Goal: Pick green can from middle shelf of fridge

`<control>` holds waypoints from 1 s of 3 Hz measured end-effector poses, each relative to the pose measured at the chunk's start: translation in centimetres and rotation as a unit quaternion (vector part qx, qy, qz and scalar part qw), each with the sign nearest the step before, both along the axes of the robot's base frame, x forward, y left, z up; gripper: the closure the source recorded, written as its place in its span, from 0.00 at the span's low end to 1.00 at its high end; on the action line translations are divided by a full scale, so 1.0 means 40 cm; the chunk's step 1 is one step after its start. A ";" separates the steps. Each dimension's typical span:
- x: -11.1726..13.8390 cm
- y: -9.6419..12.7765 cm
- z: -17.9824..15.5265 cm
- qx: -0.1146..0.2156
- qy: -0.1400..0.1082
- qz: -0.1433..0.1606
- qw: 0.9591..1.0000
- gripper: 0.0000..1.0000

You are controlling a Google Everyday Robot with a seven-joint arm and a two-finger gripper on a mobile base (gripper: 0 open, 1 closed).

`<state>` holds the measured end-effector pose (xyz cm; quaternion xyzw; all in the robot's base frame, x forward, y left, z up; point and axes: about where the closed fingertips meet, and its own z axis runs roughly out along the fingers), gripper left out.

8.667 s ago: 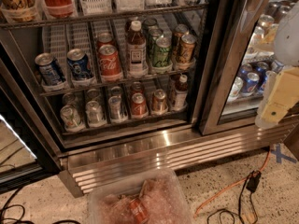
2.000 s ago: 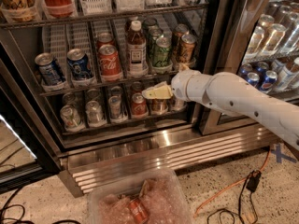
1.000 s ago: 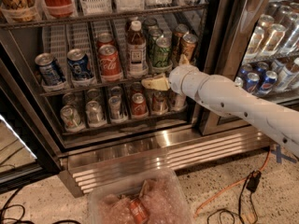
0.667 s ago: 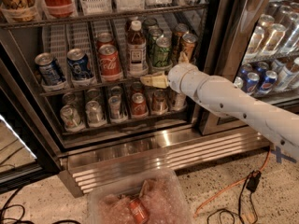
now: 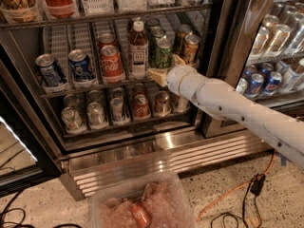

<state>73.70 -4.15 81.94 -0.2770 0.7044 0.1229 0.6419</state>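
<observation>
Approach is giving way to grasp, by my reading. The arm [image 5: 228, 106] is reaching in from the right through the open fridge [image 5: 142, 158], and the claw [image 5: 166, 67] is sitting at the base of the green can [image 5: 163, 53]. That can is standing upright at the front of its lane on the middle shelf [image 5: 71, 90], with a bottle [image 5: 138, 46] just beside it on the left and a brown can [image 5: 191, 49] near it on the right. The claw is standing wide: one of its fingers [image 5: 154, 75] is showing low at the can's left and the other is peeking out at its right, so the can is lying between them. Whether either pad is touching the metal I cannot tell. The can is not looking lifted or tilted.

The next move is likely calling for the claw to be closing squarely on the can's lower body, then lifting it and drawing it out toward the door opening. The bottle is crowding the left finger, so any sideways drift is risking a knock there. A lift before the pull should be clearing the shelf's front rail without tipping the neighbours.
</observation>
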 end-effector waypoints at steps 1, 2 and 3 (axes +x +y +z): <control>0.003 0.007 -0.009 0.003 0.002 0.000 1.000 0.37; 0.004 0.003 -0.007 0.004 0.002 -0.001 1.000 0.31; 0.024 -0.015 0.001 0.010 -0.006 -0.025 1.000 0.31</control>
